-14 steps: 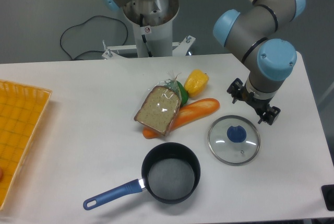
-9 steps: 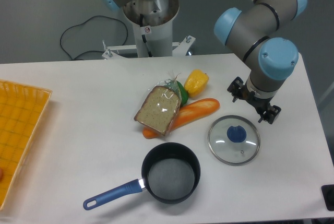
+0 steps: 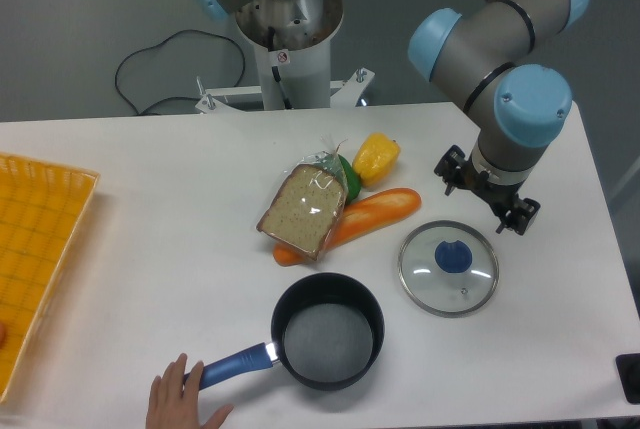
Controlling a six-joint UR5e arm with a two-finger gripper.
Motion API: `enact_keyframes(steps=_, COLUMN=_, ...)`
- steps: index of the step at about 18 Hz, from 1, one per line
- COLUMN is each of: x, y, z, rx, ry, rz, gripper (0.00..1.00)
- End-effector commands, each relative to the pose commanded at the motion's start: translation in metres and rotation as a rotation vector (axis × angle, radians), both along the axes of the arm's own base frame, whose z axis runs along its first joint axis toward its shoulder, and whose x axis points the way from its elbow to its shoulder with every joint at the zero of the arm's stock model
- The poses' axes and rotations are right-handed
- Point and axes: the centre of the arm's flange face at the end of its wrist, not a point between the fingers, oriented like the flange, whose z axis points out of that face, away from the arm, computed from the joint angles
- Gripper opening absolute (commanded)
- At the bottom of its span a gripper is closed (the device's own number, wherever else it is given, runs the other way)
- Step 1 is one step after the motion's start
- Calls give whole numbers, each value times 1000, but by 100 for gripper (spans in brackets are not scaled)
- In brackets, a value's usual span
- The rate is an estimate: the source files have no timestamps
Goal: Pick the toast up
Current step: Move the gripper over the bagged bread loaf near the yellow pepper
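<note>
1. Reaching in from the bottom edge, a human hand (image 3: pixel 183 404) now touches the blue handle of the saucepan (image 3: pixel 328 330); it was absent moments earlier.
2. The gripper (image 3: pixel 487 197) hangs over the right of the tabletop (image 3: pixel 150 209), above the glass lid (image 3: pixel 448 267), barely shifted; its fingers are parted.
3. The toast (image 3: pixel 304 210), in clear wrap, lies mid-tabletop, leaning on the orange loaf (image 3: pixel 365 217) near the yellow pepper (image 3: pixel 376 157), untouched and well apart from the gripper.
4. Approach has not begun; the hand may complicate it.
</note>
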Motion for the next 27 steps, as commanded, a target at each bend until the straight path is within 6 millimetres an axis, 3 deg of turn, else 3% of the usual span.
enact_keyframes(steps=4, x=20, y=6, z=2, rx=18, ry=17, rz=-3, gripper=100)
enact_keyframes(steps=8, x=36, y=10, z=22, rx=25, ry=44, rz=31, gripper=100)
enact_keyframes(steps=11, x=70, y=9, z=40, rx=52, ry=56, rz=31, gripper=100)
enact_keyframes(steps=15, x=115, y=25, z=30, rx=47, ry=35, rz=97, gripper=100)
enact_keyframes(steps=21, x=164, y=5, z=25, rx=53, ry=29, rz=76, gripper=100)
enact_keyframes(steps=27, x=200, y=-12, z=7, rx=85, ry=72, rz=59, gripper=100)
